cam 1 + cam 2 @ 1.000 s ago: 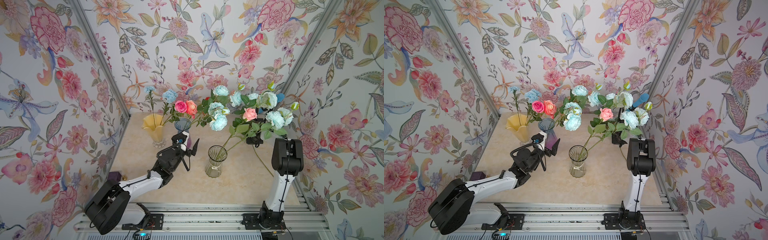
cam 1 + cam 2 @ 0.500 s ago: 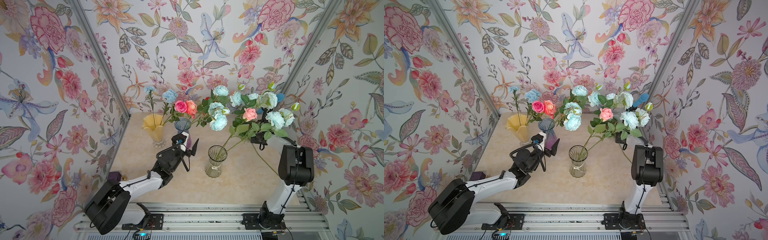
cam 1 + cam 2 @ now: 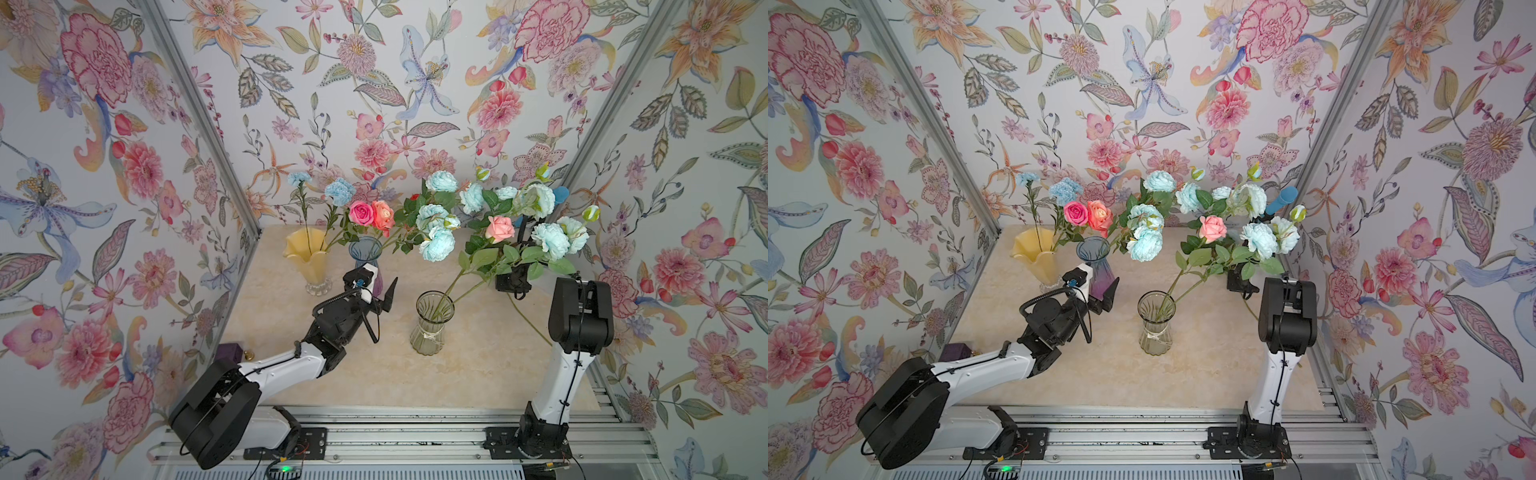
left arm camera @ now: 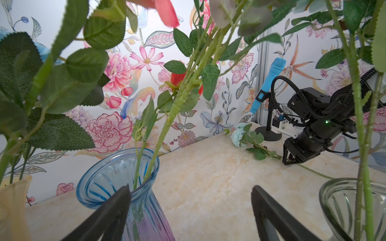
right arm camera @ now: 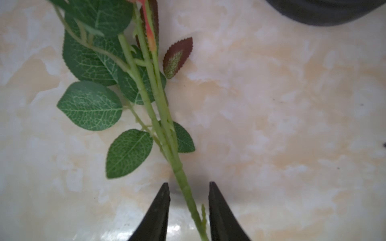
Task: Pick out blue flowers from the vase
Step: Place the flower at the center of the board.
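While the left tool [image 4: 190, 187] stands wide open and empty just beside the blue glass vase [image 4: 117, 179], the right tool [image 5: 188, 183] hangs low near the table's [image 3: 457, 374] right edge. Its jaws are narrowly parted astride, not gripping, the stem [image 5: 158, 116] of an aqua flower spray [image 4: 238, 136] lying toward the far right corner. Other aqua blooms [image 3: 436, 245] rise from the blue vase and the clear glass vase [image 3: 430, 328]. Sky-blue carnations [image 3: 340, 192] stand in the yellow vase [image 3: 305, 257].

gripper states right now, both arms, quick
left gripper: open, holding nothing
right gripper: open, jaws either side of a green stem, not clamping it
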`<state>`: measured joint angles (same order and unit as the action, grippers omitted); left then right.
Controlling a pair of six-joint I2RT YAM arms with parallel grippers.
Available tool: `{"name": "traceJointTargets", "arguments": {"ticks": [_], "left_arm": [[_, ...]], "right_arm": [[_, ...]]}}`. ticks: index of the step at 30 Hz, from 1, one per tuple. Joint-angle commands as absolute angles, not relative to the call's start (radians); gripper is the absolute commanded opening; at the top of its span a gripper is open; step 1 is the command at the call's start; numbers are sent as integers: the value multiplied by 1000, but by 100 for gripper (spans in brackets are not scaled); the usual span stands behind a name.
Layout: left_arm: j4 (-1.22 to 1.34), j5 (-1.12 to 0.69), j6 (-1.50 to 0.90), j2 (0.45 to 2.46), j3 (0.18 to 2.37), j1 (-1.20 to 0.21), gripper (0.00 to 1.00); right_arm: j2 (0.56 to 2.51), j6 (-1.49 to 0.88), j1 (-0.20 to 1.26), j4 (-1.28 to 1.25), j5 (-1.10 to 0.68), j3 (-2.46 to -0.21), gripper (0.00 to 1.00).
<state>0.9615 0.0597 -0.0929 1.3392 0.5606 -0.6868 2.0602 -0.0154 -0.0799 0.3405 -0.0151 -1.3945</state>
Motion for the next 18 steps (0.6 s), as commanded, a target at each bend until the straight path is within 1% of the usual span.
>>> {"name": "traceJointTargets", "arguments": {"ticks": [1, 5, 8, 13, 17, 18], "left_arm": [[950, 59, -94, 1336, 578, -694, 92], [942, 54, -97, 1339, 584, -693, 92], [939, 55, -97, 1339, 584, -693, 92], [936, 54, -96, 1343, 588, -693, 92], [933, 51, -97, 1347, 591, -693, 92], [933, 51, -97, 1346, 592, -694, 92]], "right_arm": [[2084, -28, -80, 377, -28, -1432, 25], [2084, -41, -83, 378, -40, -1441, 15], [2094, -53, -86, 379, -56, -1465, 10], [2106, -62, -84, 380, -87, -1484, 10], [2108, -49, -76, 387, -63, -1485, 13], [2107, -49, -78, 385, -62, -1483, 16]]}}
